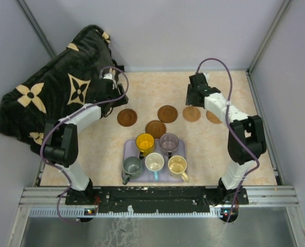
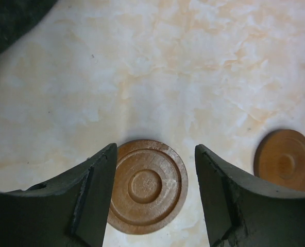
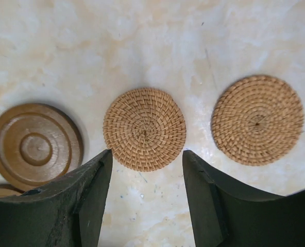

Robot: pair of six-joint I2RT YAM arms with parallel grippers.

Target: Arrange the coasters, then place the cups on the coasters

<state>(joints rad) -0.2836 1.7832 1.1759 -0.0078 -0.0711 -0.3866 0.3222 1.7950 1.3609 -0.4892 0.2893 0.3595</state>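
Seen from overhead, five coasters lie in a loose row across the middle of the cream marbled bench (image 1: 142, 92). At the left of the row is a dark brown round wooden coaster (image 1: 127, 117), and a second brown wooden coaster (image 1: 167, 113) is at the centre. A third brown wooden coaster (image 1: 155, 128) sits lower, just above a lavender rectangular tray (image 1: 129, 150). To the right are a tan round woven coaster (image 1: 191, 113) and another woven coaster (image 1: 213, 117), the latter partly under the right arm.

All five mugs stand on the tray. The yellow mug (image 1: 145, 141) and the dusky purple-grey mug (image 1: 169, 141) are in the upper row. The grey-green mug (image 1: 132, 166), the cream-white mug (image 1: 154, 162) and the beige mug (image 1: 177, 165) are in the lower row. A black blanket with tan flower shapes (image 1: 54, 98) fills the upper left.

The left pincer (image 2: 155, 152) is released, its dark fingers spread over the left-hand brown coaster, which lies flat. One finger hides that coaster's edge in the wrist view, but there is no contact.

The right pincer (image 3: 147, 154) is also released and grasps nothing. Its fingers are spread above the tan round woven coaster, which lies flat with its woven neighbour apart at the right of that view.
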